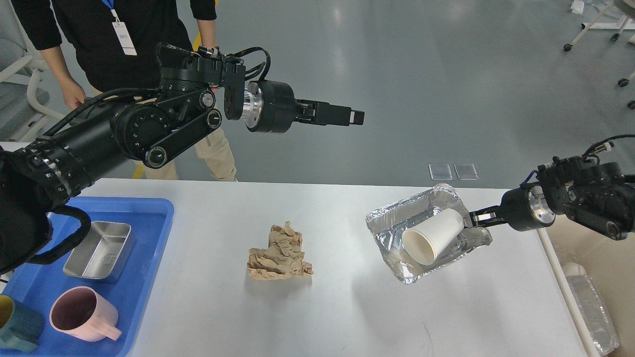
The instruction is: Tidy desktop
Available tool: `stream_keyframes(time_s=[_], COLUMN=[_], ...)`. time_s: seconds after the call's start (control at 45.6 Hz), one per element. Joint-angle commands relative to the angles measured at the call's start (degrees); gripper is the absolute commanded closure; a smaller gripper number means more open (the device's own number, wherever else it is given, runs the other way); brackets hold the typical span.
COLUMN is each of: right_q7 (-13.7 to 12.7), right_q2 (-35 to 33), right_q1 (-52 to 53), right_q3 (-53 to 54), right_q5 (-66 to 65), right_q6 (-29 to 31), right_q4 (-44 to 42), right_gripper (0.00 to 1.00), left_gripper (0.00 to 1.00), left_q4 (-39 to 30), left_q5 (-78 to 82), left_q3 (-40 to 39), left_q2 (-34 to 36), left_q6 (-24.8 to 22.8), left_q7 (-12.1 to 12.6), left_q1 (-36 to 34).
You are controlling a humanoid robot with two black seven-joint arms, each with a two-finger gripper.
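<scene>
Right pincer (471, 218) near desktop (347, 307) edge

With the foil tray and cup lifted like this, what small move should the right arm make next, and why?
Probably carry it right, toward the bin beside the desktop. The right gripper holds the foil tray, tilted above the desktop, with the paper cup lying loose inside, so move gently.

Desktop (347, 317): white, smooth, rounded corners. Directly on it: blue tray (149, 277) at left edge, holding steel tin, pink mug, teal mug; crumpled brown paper (280, 254) near centre, well apart from tray.
</scene>
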Motion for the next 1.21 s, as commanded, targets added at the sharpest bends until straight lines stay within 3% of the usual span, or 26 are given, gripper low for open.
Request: stream_keyframes(time_s=[0.0,0.197,0.439,0.636,0.746,0.833,0.987,1.052,1.184], right_q7=[-0.03,-0.03,-0.03,0.06,0.06,0.15,0.15,0.15,0.15], right_q2=[-0.09,0.0,0.17,0.18,0.18,0.09,0.0,0.0,0.09], right_q1=[-0.03,-0.03,-0.2,-1.61,-2.05,-2.05,-1.96,-2.05,-2.05], right_q3=[0.0,0.0,0.0,0.08,0.35,0.44,0.7,0.7,0.79], right_q5=[-0.07,0.02,0.1,0.28,0.54,0.72,0.81,0.89,0.89], right_q6=[-0.01,-0.01,-0.1,-0.97,-1.24,-1.41,-1.41,-1.41,-1.59], right_q4=[0.02,0.02,0.02,-0.07,0.02,0.1,0.11,0.11,0.11], right_gripper=[1.0,1.0,1.0,1.0,1.0,1.0,1.0,1.0,1.0], left_gripper=[0.05,0.05,0.05,0.05,0.05,0.05,0.05,0.05,0.04], left_q4=[-0.09,-1.76,-4.92,-4.92,-5.1,-7.02,-22.04,-28.54,-36.47], left_q5=[0.0,0.35,0.27,-6.22,-13.52,-18.88,-22.93,-24.52,-27.24], left_q3=[0.0,1.23,5.01,0.1,-2.98,-4.57,-4.48,-4.31,-4.74], left_q2=[-0.07,0.89,9.85,19.96,23.39,25.5,31.82,34.28,39.47], left_q6=[-0.08,-0.61,0.35,8.35,11.07,16.6,26.97,31.28,33.93], left_q7=[-0.09,-0.09,0.26,1.49,6.49,12.02,22.92,26.35,27.33], left_q1=[0.0,0.7,6.24,14.49,20.38,25.13,32.07,34.97,39.98])
